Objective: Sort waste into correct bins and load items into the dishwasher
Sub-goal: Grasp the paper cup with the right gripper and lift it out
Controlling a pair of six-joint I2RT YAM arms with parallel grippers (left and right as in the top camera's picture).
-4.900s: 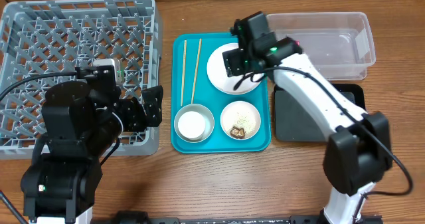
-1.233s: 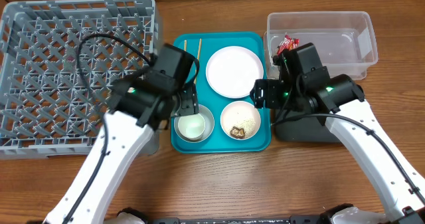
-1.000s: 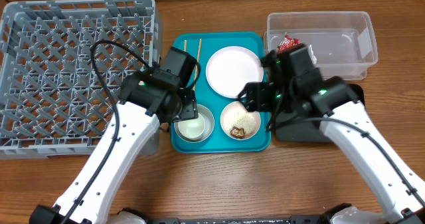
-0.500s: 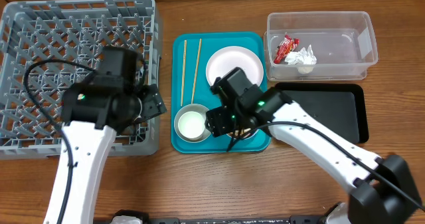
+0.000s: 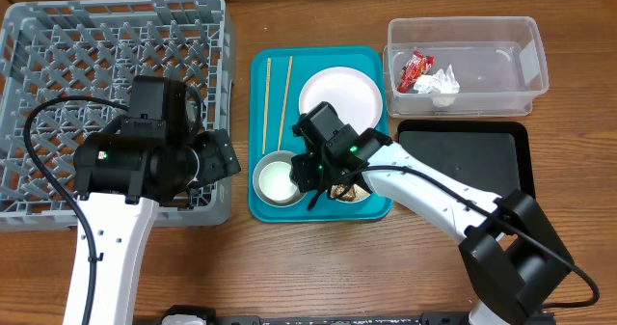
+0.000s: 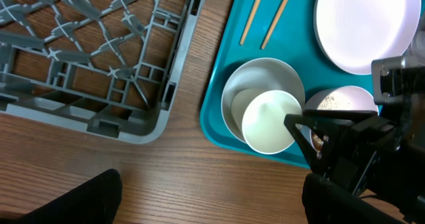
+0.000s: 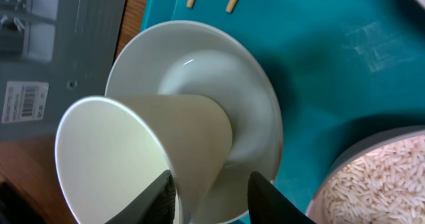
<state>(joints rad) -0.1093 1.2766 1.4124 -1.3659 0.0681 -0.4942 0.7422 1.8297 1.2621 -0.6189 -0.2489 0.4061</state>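
Spanning every view, a brown wood-grain table (image 5: 289,267) is all of the room that shows.

On it stand four containers. One grey rack (image 5: 67,65) sits far left, with wood showing through its lattice floor. One teal tray (image 5: 318,57) is in the middle. One clear tub (image 5: 496,65) is far right, and one black tray (image 5: 472,161) lies just near of the tub.

The teal tray holds two chopsticks (image 5: 266,103) lying side by side along its left edge, running far to near. It also holds one white plate (image 5: 342,94) at its far right, and two bowls on its near side. The steel bowl (image 6: 255,74) is on the left with the single cup (image 6: 267,122) inside it. The pale bowl (image 6: 339,98) is on the right with rice (image 7: 378,177) in it, and the right arm partly hides it from overhead.

The tub holds one red wrapper (image 5: 416,67) and one crumpled napkin (image 5: 441,82), touching each other at its left end.

Two arms are in view. The right gripper (image 7: 214,179) reaches across the tray, one finger inside and one outside the cup, which leans in the steel bowl. I cannot tell whether the pads press it.

The left gripper (image 5: 220,154) hangs over the rack's near right corner with its fingers spread wide and nothing between them.
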